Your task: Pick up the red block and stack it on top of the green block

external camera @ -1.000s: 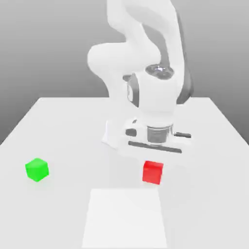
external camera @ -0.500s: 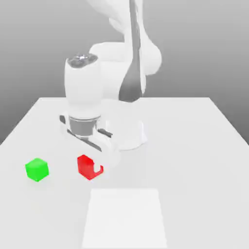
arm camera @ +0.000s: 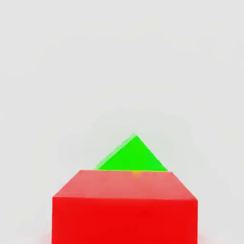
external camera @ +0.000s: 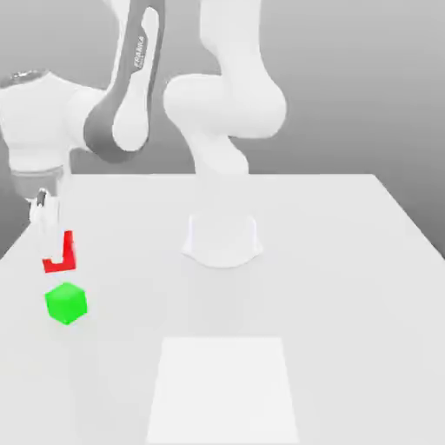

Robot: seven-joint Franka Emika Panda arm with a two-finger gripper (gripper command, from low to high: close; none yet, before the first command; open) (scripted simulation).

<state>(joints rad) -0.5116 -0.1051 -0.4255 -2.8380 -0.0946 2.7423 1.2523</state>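
The red block (external camera: 61, 265) hangs in the air at the exterior view's left, held in my gripper (external camera: 54, 249), which is shut on it; a white finger covers part of its face. The green block (external camera: 66, 303) rests on the white table (external camera: 348, 261) just below the red one, with a small gap between them. In the hand view the red block (arm camera: 125, 209) sits close in front, and a corner of the green block (arm camera: 132, 155) peeks out from behind it.
The arm's round white base (external camera: 222, 240) stands at the table's middle, to the right of both blocks. A brighter white square patch (external camera: 224, 388) lies flat near the table's front edge. The table's left edge runs close to the blocks.
The arm has swung toward the exterior view's left with the red block in its grip, lifting it from the table to a spot just above the green block. The green block has not moved.
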